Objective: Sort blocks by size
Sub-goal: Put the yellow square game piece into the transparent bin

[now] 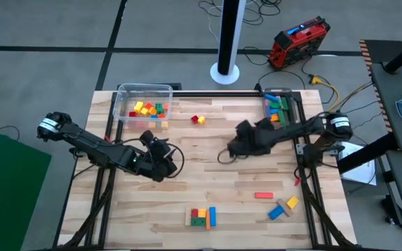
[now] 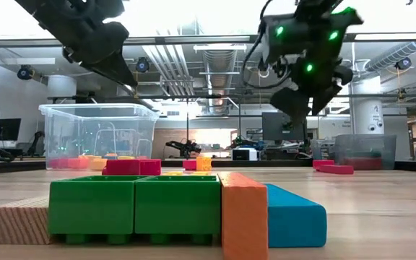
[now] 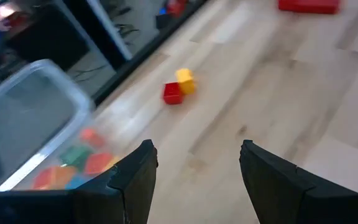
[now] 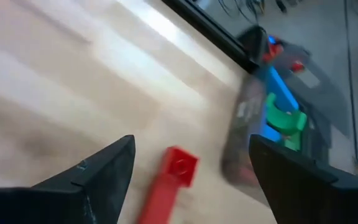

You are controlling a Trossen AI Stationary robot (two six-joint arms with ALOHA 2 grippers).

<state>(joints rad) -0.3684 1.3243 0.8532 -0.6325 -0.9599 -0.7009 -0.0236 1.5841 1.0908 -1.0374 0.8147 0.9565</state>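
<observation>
A small red cube and a yellow cube lie together on the table's far middle. A clear tub at the far left holds several small blocks. A red bar and blue and yellow bars lie near the right front. A cluster of green, orange and blue blocks sits by the near edge. My left gripper hovers open at the table's left middle, pointing toward the two cubes. My right gripper hovers open at the table's centre.
A second tub at the far right edge holds blue, green and orange bars. A white pole on a round base and a red device stand on the floor beyond the table.
</observation>
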